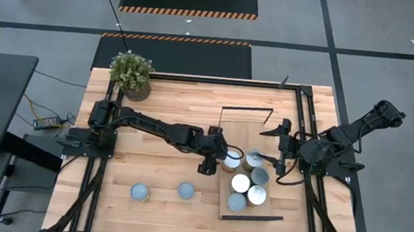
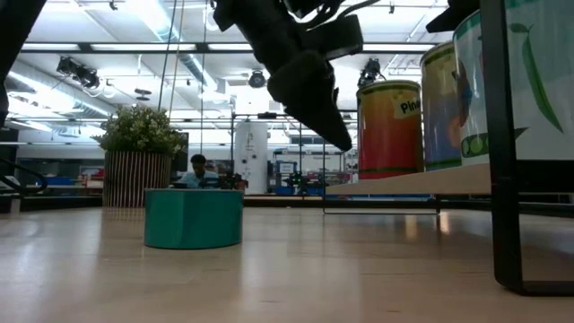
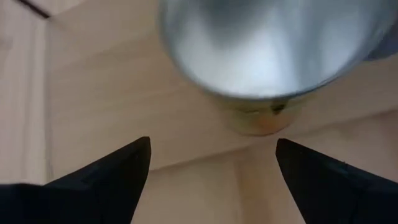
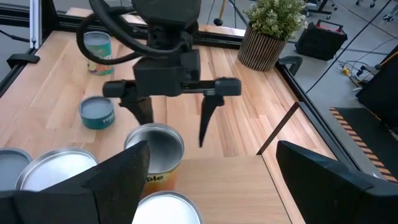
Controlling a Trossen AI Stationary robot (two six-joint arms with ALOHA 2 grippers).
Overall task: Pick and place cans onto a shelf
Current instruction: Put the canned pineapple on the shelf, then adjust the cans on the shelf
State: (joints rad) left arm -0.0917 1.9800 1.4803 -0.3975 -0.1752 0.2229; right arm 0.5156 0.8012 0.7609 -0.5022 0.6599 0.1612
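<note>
Cans crowd the near end of the shelf (image 1: 245,127), where the left end effector (image 1: 218,159) hangs with its fingers (image 4: 210,118) spread apart beside a silver-topped can (image 1: 232,159) standing at the shelf's edge, not gripping it. Just beside that can stands another (image 1: 253,161), with three more (image 1: 240,183) (image 1: 259,176) (image 1: 257,196) and a pale-topped one (image 1: 236,202) grouped behind them on the board. The right end effector (image 1: 285,154), fingers likewise parted, waits at the shelf's opposite side, facing the left arm. Out on the counter (image 1: 170,109), two pale blue-grey cans (image 1: 139,192) (image 1: 186,191) sit well apart from the shelf. A potted plant (image 1: 132,73) occupies the far corner.
</note>
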